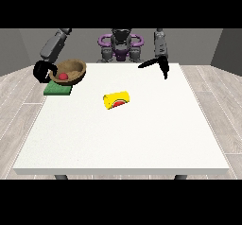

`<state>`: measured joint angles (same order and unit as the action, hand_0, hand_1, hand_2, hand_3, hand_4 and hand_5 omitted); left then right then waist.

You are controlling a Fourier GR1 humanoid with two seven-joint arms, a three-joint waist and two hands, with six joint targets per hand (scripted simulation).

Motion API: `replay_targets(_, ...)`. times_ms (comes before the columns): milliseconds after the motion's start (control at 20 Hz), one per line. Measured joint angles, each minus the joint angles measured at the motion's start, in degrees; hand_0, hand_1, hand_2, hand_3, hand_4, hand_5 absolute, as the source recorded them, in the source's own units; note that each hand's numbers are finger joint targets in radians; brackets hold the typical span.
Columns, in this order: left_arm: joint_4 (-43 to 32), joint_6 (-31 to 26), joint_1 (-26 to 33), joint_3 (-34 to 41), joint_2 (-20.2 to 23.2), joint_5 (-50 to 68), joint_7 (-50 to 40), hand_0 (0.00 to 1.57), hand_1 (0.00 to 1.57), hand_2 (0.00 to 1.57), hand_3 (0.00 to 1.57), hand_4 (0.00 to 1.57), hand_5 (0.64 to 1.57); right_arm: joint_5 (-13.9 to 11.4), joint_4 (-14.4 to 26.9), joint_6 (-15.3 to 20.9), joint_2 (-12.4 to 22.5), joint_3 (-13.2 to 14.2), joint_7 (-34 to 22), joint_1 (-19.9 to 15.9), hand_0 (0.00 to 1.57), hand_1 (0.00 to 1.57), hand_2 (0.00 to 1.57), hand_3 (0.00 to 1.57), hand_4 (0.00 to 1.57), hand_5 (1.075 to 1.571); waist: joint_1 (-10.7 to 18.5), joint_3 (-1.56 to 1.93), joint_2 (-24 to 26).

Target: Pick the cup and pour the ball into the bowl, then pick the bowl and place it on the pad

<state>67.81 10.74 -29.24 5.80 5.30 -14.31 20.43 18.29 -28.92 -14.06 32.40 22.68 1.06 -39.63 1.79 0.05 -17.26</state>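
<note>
The fingers of the hand at the view's left are curled round the near-left rim of the bowl, so the hand has hold of the bowl at its edge. The bowl is brown and lies just to the right of those fingers, tilted so that its opening shows toward the camera. Inside it, close to the fingers, rests the red ball. Just below the fingers and under the bowl's lower edge lies the green pad; the bowl overlaps its upper part, though whether the bowl rests on the pad or is held just above it cannot be told. Farther right of the fingers and nearer the camera, well apart from them, the yellow cup lies on its side on the white table, with a red and green mark on the curved side facing the camera. The hand at the view's right hangs above the table's far edge, well apart from the cup and the bowl; its fingers are straight and spread, one pointing left and another down, and it holds nothing.
</note>
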Motion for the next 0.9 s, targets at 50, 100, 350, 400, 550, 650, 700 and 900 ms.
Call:
replay_targets(50,1.3,0.5,-0.8,-0.5,-0.2,-0.5,-0.8,0.00,0.00,0.00,0.00,0.00,1.564,0.2,0.8,-0.9,1.4,0.6,0.8,-0.1,1.57,1.57,1.57,1.44,1.03,1.563,0.4,0.02,-1.4)
replay_targets(100,2.9,1.0,-0.8,-1.5,-0.8,-1.1,-0.9,0.00,0.00,0.00,0.00,0.00,1.564,0.4,1.6,-1.6,2.8,1.4,2.1,0.0,1.57,1.57,1.57,1.34,1.01,1.567,1.0,0.05,-3.0)
replay_targets(350,9.5,1.7,-1.1,-3.3,-1.1,-2.4,-2.8,0.00,0.00,0.00,0.00,0.00,1.564,-0.8,4.3,-3.5,6.1,2.3,9.5,1.5,1.57,1.57,1.57,0.00,1.05,1.567,2.0,0.07,-7.7)
replay_targets(400,10.7,1.6,-1.0,-3.3,-0.8,-2.4,-3.5,0.00,0.00,0.00,0.00,0.00,1.563,-0.8,4.9,-4.2,7.4,2.6,10.0,1.4,1.57,1.57,1.57,0.00,1.03,1.569,2.1,0.09,-8.4)
replay_targets(550,13.6,1.7,-0.8,-3.4,-0.2,-2.6,-3.9,0.00,0.00,0.00,0.00,0.00,1.564,-1.0,6.2,-5.7,10.0,3.2,11.8,0.7,1.57,1.57,1.57,0.00,1.04,1.569,1.9,0.08,-10.8)
replay_targets(650,15.2,2.1,-0.7,-3.7,-0.2,-3.1,-4.5,0.00,0.00,0.00,0.00,0.00,1.564,-1.6,6.7,-5.6,11.1,3.0,12.9,0.3,1.57,1.57,1.57,0.34,1.03,1.571,1.6,0.07,-11.7)
replay_targets(700,16.5,2.0,-0.4,-3.7,-0.1,-3.1,-4.9,0.00,0.00,0.00,0.00,0.00,1.564,-1.7,7.2,-5.9,11.7,3.2,13.4,0.1,1.57,1.57,1.57,0.20,1.04,1.570,1.6,0.07,-12.3)
replay_targets(900,19.9,1.5,1.0,-4.2,0.3,-3.4,-7.1,0.00,0.00,0.00,0.00,0.00,1.564,-2.1,8.8,-6.9,12.7,3.2,14.1,-0.4,1.57,1.57,1.57,0.00,0.91,1.568,1.3,0.05,-12.1)
